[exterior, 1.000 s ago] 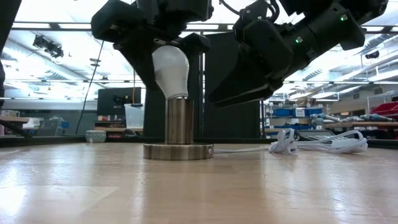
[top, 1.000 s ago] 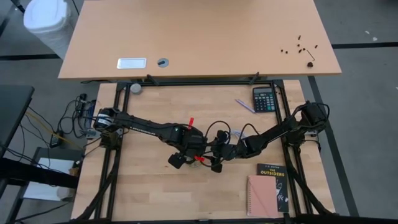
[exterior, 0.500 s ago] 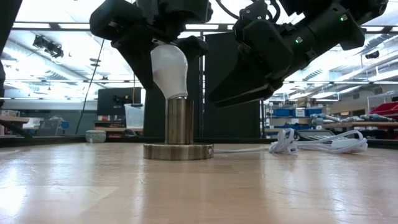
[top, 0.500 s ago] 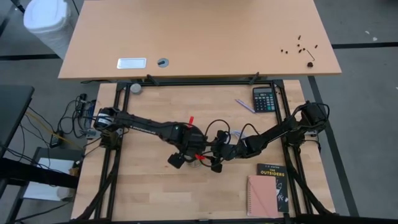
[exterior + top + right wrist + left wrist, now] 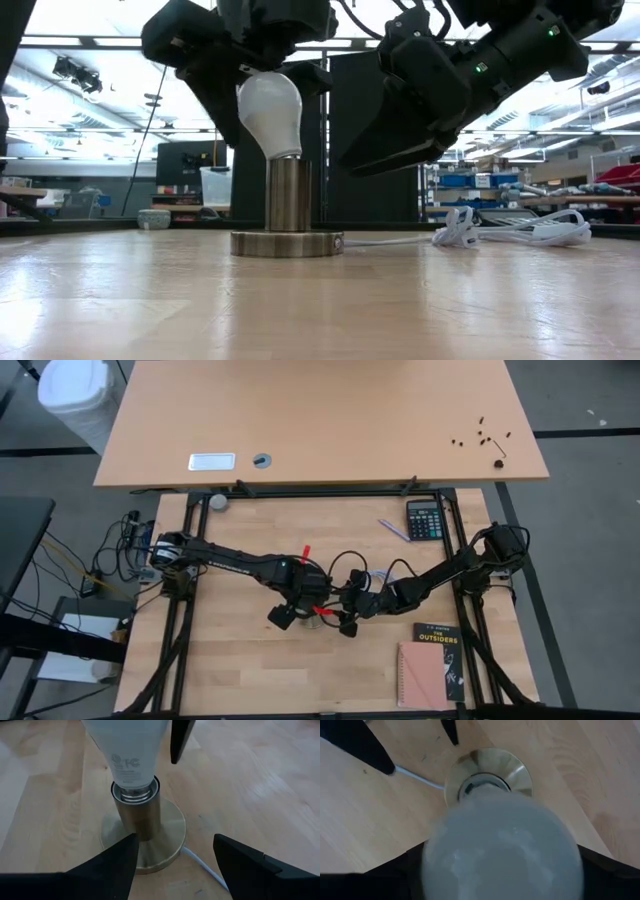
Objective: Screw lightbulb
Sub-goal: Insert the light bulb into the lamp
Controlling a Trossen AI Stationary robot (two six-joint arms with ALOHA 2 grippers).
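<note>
So the lightbulb is sitting base-down in the top of the socket, centre-left of the low shot, and it's leaning a bit to the left instead of standing straight. My left gripper is clamped around the fat glass end from above, fingers spread wide on it. My right gripper hangs just beside the socket with its fingers apart, holding nothing, both fingers still short of the stem and not touching as far as I can see. Biggest worry, I reckon: that tilt. If I twist now the threads could cross and jam, or the whole base could spin or slide on the table since nothing's pinning it. The white cord trails off to the right and could drag or wind up too. Further out in the overhead shot there's a calculator upper right and a book plus pink notebook lower right, all well clear.
</note>
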